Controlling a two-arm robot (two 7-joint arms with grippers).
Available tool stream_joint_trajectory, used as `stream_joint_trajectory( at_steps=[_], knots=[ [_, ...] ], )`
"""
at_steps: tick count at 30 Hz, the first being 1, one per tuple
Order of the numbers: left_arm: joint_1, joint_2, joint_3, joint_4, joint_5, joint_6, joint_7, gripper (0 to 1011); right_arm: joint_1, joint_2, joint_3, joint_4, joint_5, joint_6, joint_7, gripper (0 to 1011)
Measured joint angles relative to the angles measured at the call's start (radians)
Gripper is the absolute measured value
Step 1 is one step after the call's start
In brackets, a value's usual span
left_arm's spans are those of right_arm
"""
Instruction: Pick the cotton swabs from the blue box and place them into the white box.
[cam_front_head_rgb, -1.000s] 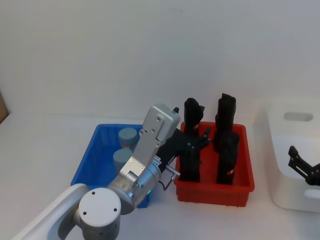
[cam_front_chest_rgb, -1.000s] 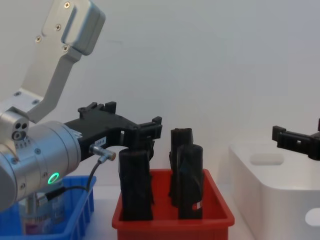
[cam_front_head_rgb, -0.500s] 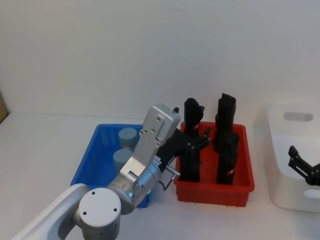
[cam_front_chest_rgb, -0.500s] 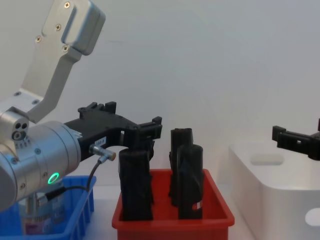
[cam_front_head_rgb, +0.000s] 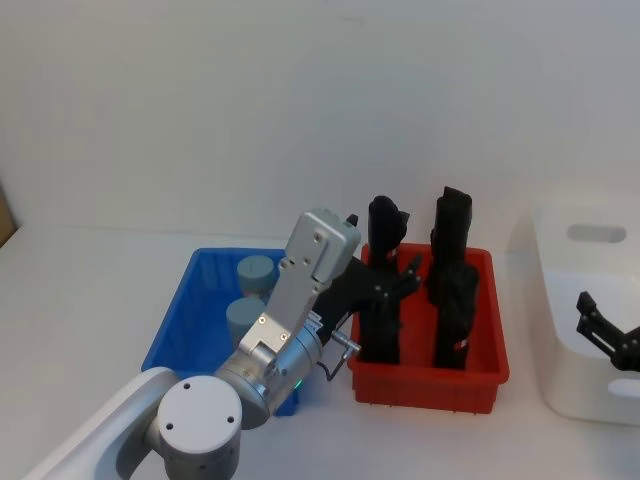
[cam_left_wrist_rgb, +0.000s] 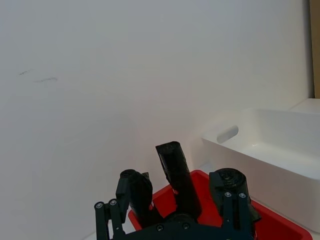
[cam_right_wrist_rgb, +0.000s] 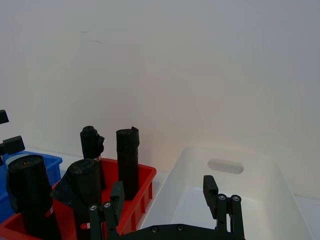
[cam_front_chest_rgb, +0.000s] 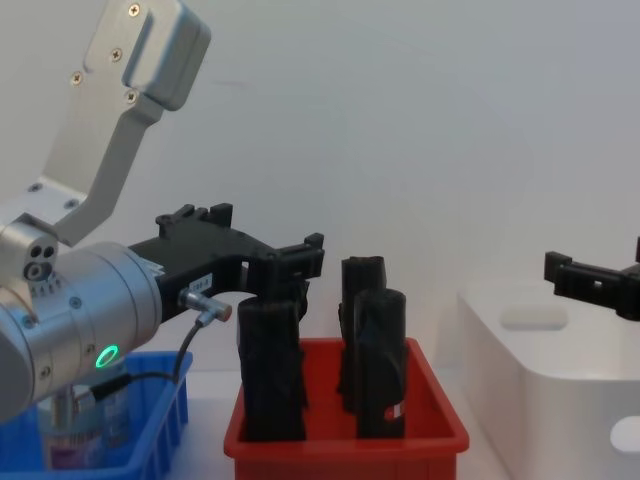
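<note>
Two cotton swabs jars with grey-blue lids (cam_front_head_rgb: 256, 270) (cam_front_head_rgb: 243, 316) stand in the blue box (cam_front_head_rgb: 178, 333); both jars show below the arm in the chest view. My left gripper (cam_front_head_rgb: 398, 278) (cam_front_chest_rgb: 292, 262) hangs open above the left part of the red bin, holding nothing; its fingers (cam_left_wrist_rgb: 102, 220) stand wide apart. The white box (cam_front_head_rgb: 560, 385) (cam_front_chest_rgb: 540, 400) sits at the far right. My right gripper (cam_front_head_rgb: 603, 332) (cam_front_chest_rgb: 590, 280) hovers open over that box, fingers (cam_right_wrist_rgb: 114, 202) spread.
A red bin (cam_front_head_rgb: 430, 385) (cam_front_chest_rgb: 340, 440) between the blue and white boxes holds several tall black upright cylinders (cam_front_head_rgb: 447, 280) (cam_front_chest_rgb: 375, 360). My left arm's silver body (cam_front_head_rgb: 300, 300) covers the blue box's right side. A plain white wall stands behind.
</note>
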Motion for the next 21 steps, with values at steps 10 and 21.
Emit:
stream_joint_trajectory(
  at_steps=[10, 21],
  knots=[
    [0.0, 0.0, 0.0, 0.0, 0.0, 0.0, 0.0, 1003, 0.008, 0.0, 0.0, 0.002, 0.002, 0.013, 0.027, 1002],
    [0.0, 0.0, 0.0, 0.0, 0.0, 0.0, 0.0, 1003, 0.037, 0.005, -0.003, 0.007, 0.01, 0.101, 0.136, 1002]
  ],
)
